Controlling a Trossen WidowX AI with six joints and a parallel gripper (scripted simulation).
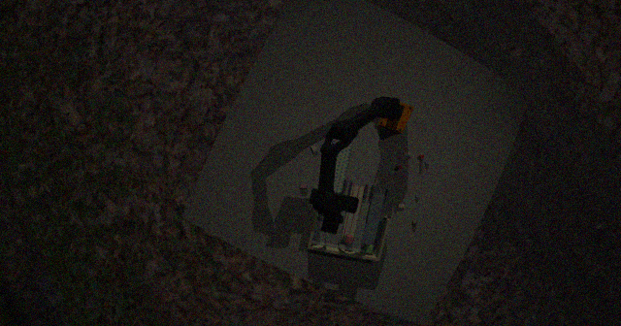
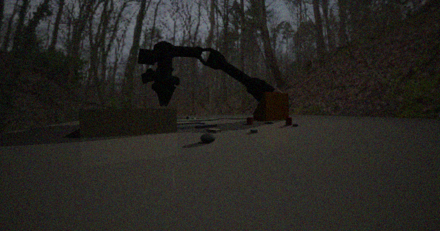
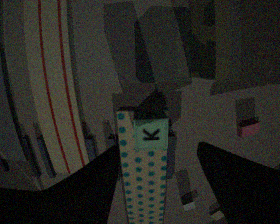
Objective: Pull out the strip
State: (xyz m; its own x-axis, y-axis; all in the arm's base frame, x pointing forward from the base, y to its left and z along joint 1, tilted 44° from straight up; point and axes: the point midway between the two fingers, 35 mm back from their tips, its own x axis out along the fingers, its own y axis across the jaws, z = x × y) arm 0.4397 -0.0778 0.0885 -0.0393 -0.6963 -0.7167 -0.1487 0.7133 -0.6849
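The labelled cube, pale green with a dark K, rests on the far end of a cream strip with teal dots. The strip runs back towards the arm's base. The cube is hidden under the arm in the top view and behind the box wall in the exterior view. My gripper points down with its fingers partly apart. It is open and empty, above the cube, with one fingertip to each side of it in the wrist view. A cream strip with red lines lies to the left.
An open-ended box holds other strips, including a bluish strip. A pinkish ball and a green object are near its end wall. A pink block lies outside. A dark stone and red blocks lie nearby.
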